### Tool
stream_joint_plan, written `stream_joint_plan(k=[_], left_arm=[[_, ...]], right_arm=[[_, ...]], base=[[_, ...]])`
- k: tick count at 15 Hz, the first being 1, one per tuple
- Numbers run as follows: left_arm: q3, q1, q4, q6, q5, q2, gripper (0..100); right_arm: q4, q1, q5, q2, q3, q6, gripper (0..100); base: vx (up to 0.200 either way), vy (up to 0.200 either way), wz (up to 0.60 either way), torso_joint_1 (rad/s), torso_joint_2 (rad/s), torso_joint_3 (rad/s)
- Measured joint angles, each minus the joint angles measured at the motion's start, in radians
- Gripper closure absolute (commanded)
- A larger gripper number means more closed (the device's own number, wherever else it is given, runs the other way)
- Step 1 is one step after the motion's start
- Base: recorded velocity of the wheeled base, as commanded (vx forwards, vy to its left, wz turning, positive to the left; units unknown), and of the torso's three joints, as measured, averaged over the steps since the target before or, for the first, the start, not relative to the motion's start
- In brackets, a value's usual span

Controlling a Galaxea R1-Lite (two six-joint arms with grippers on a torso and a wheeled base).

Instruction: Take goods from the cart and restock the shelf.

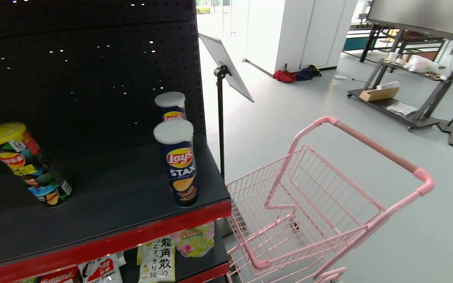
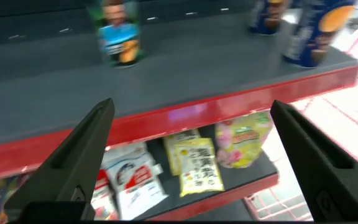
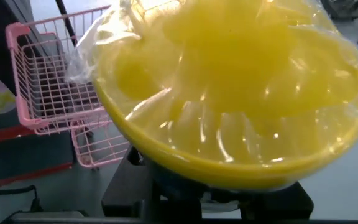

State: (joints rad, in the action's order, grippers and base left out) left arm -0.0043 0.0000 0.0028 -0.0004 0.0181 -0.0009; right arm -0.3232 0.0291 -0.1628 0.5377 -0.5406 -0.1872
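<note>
A can with a yellow lid under clear wrap (image 3: 229, 93) sits right in front of my right wrist camera, with my right gripper shut on it below the lid. The pink wire cart (image 1: 328, 196) stands to the right of the shelf, and its basket (image 3: 42, 81) looks bare. The black shelf board with a red front edge (image 1: 112, 196) carries a yellow-lidded can (image 1: 26, 165) at the left and two blue cans (image 1: 179, 165) (image 1: 170, 105) at the right. My left gripper (image 2: 191, 168) hangs open in front of the red edge (image 2: 166, 118), fingers wide apart.
Snack bags (image 2: 194, 162) fill the lower shelf beneath the red edge. A sign on a thin black stand (image 1: 222, 78) rises between shelf and cart. Open grey floor lies right of the cart, with metal racks (image 1: 403, 98) farther back.
</note>
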Motion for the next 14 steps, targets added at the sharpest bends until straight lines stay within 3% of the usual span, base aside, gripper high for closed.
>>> stream_joint_plan(k=[5,11,14], left_arm=[[0.0,0.0,0.001,0.0,-0.001,0.0,0],[0.0,0.0,0.0,0.0,0.0,0.0,0],[0.0,0.0,0.001,0.0,0.0,0.0,0]], right_arm=[[0.059,0.0,-0.001,-0.014,0.045,0.0,100],[0.067,0.005,0.015,-0.08,0.095,0.007,100],[0.134,0.005,0.034,-0.134,0.15,0.008,100]], base=[[0.0,0.0,0.6,0.004,0.0,0.0],[0.0,0.0,0.0,0.0,0.0,0.0],[0.0,0.2,0.0,0.001,0.0,0.002]])
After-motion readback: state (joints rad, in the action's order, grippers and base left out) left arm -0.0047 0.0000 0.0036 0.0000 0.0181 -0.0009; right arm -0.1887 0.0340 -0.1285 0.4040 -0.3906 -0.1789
